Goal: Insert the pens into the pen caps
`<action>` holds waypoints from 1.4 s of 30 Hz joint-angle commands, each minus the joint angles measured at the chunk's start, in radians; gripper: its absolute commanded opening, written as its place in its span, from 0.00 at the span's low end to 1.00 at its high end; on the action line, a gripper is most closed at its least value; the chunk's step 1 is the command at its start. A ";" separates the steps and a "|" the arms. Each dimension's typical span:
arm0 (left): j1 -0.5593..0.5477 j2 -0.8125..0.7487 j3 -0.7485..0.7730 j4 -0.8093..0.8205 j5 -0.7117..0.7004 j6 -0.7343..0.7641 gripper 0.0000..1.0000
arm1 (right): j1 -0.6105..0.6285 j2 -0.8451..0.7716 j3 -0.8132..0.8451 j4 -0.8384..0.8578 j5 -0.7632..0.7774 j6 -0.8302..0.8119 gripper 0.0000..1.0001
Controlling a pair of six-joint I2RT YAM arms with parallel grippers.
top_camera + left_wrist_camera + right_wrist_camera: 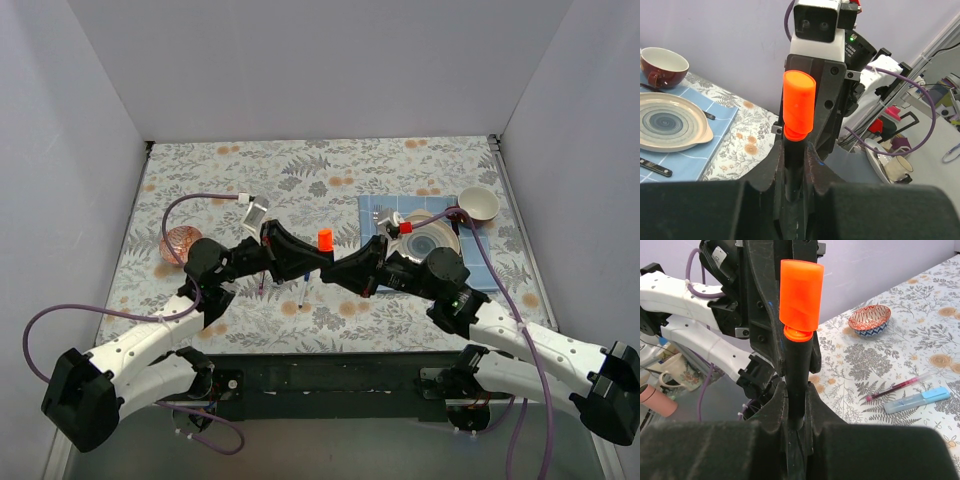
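A thick black marker (pixel 799 370) stands upright between my two grippers above the table's middle. An orange-red cap (pixel 325 238) sits on its tip, slightly askew, with an orange collar showing under it (pixel 801 295). My left gripper (pixel 312 262) comes from the left and is shut on the marker's body (pixel 794 165). My right gripper (pixel 346 270) comes from the right and is also shut on it. In each wrist view my own gripper (pixel 794 150) (pixel 796 397) clamps the lower barrel, with the other gripper right behind the cap (pixel 799 107).
A thin maroon-red pen (pixel 897 387) and a light-blue marker (pixel 917 400) lie on the floral cloth. A patterned bowl (pixel 180 243) sits at the left. A plate (pixel 432 240) on a blue mat (pixel 375 208) and a cup (pixel 479 203) are at the right.
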 commanded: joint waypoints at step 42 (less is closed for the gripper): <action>-0.015 -0.055 0.150 -0.263 -0.149 0.158 0.72 | 0.004 0.090 -0.025 0.145 -0.117 0.043 0.01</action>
